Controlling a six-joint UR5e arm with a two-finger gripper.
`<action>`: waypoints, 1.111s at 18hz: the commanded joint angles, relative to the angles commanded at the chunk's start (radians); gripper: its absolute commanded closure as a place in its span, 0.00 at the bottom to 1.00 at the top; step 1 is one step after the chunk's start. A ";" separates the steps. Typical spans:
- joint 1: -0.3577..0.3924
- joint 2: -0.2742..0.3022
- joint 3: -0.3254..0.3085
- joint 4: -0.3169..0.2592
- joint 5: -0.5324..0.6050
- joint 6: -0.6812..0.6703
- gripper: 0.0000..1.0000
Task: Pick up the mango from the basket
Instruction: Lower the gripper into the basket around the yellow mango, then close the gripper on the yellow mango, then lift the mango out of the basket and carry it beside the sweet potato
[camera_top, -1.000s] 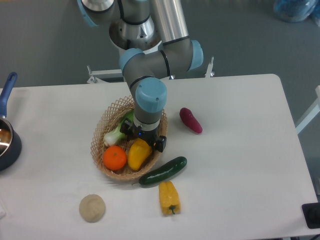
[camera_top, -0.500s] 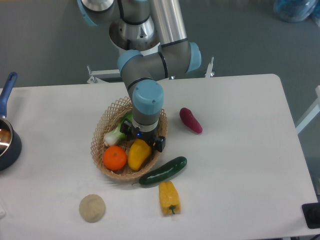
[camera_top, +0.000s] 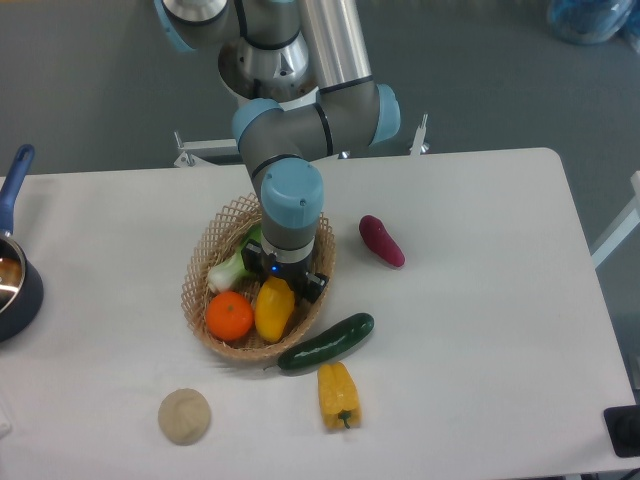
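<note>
The mango (camera_top: 273, 310), glossy yellow-orange, lies in the right half of the oval wicker basket (camera_top: 198, 275), next to a round orange (camera_top: 230, 316). My gripper (camera_top: 282, 277) points straight down over the mango's upper end. Its black fingers stand apart, one on each side of that end. The arm's wrist hides the top of the mango and the middle of the basket. I see no clear squeeze on the fruit.
A green-white leafy vegetable (camera_top: 232, 265) lies in the basket's left part. A cucumber (camera_top: 326, 342) rests against the basket's front right rim. A yellow bell pepper (camera_top: 338, 395), a purple vegetable (camera_top: 382, 241), a beige ball (camera_top: 185, 416) and a dark pot (camera_top: 12, 290) are on the table.
The gripper's fingers have moved closer together at the mango's upper end. The mango has shifted slightly left; the orange has not moved.
</note>
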 joint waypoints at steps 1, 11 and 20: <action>0.000 0.003 0.005 0.000 0.000 0.012 0.59; 0.041 0.047 0.141 0.003 -0.101 0.008 0.59; 0.261 0.097 0.297 0.008 -0.400 0.006 0.59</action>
